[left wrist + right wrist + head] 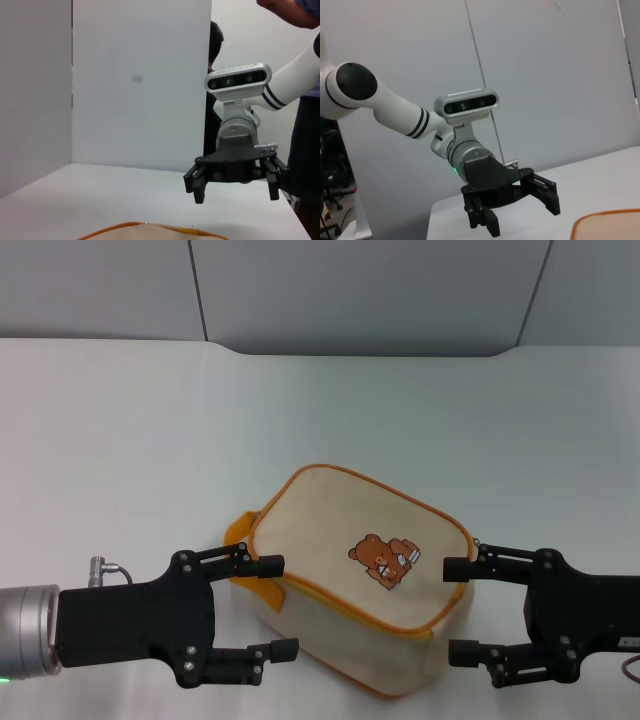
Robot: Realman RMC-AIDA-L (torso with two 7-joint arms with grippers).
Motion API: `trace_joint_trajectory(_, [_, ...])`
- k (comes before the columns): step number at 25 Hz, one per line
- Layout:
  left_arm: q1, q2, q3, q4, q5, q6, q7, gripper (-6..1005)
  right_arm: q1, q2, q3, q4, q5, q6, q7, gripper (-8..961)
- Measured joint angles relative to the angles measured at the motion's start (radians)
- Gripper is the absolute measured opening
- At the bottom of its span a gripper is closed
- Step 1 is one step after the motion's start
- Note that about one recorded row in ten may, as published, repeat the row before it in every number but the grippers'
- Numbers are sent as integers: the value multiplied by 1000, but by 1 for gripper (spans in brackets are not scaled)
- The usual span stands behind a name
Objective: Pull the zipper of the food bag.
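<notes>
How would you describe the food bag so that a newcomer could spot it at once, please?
On the white table, look between the two black grippers, left and right, both open. The food bag is the boxy beige pouch there, marked by orange piping and a small brown bear picture.

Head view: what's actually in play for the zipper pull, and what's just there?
In play:
- food bag, bear face up, between the two grippers
- left gripper, open, beside the bag's orange strap
- right gripper, open, at the bag's other end
- zipper: its pull tab is visible by the right gripper's upper finger

Just there:
- white table
- grey wall panels
- person behind the partition
</notes>
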Motion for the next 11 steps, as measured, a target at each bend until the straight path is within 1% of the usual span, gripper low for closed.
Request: trace_joint_trajectory(11, [3,-1,1,-7,-4,-12,15,815,-7,4,0,-1,3,4,-14,847])
